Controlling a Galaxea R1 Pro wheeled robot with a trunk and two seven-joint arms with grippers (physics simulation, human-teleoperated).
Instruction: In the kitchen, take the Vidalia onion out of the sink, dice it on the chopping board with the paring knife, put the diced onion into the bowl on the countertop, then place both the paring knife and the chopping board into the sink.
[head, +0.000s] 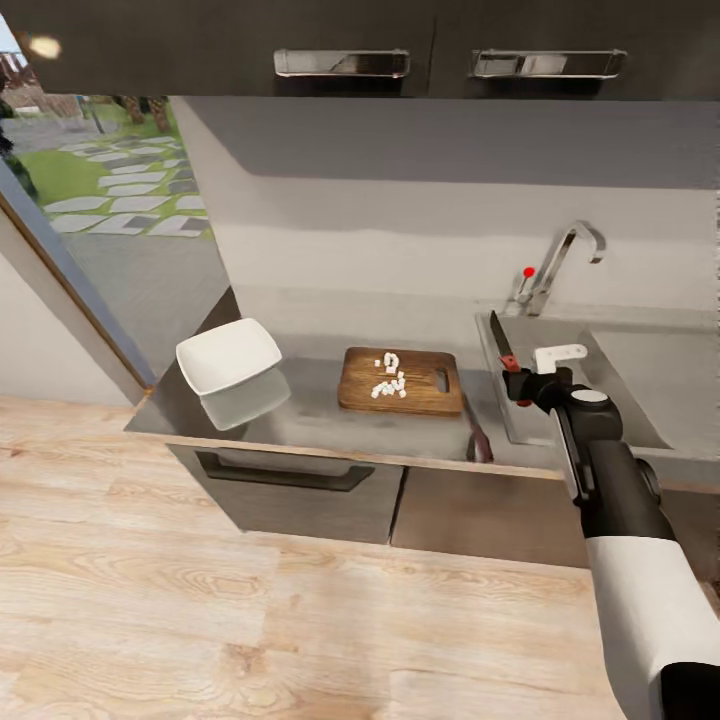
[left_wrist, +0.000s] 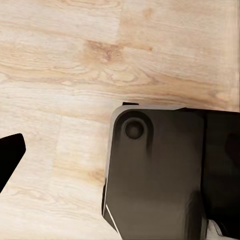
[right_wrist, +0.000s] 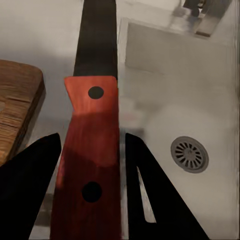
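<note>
Between the fingers of the right tool a knife is clamped; its handle is seen as reddish-brown with two dark rivets and its blade as dark, though the helper colours differ under this light. The blade is pointed away from the tool, over the far-left rim of the sink. Just beyond the tool lies the grey basin, with a round drain in it. To the tool's left, on the table, a wooden board is laid, with white diced onion on it. Further left a white square bowl is set, apparently empty. Whether the left tool is open cannot be told.
</note>
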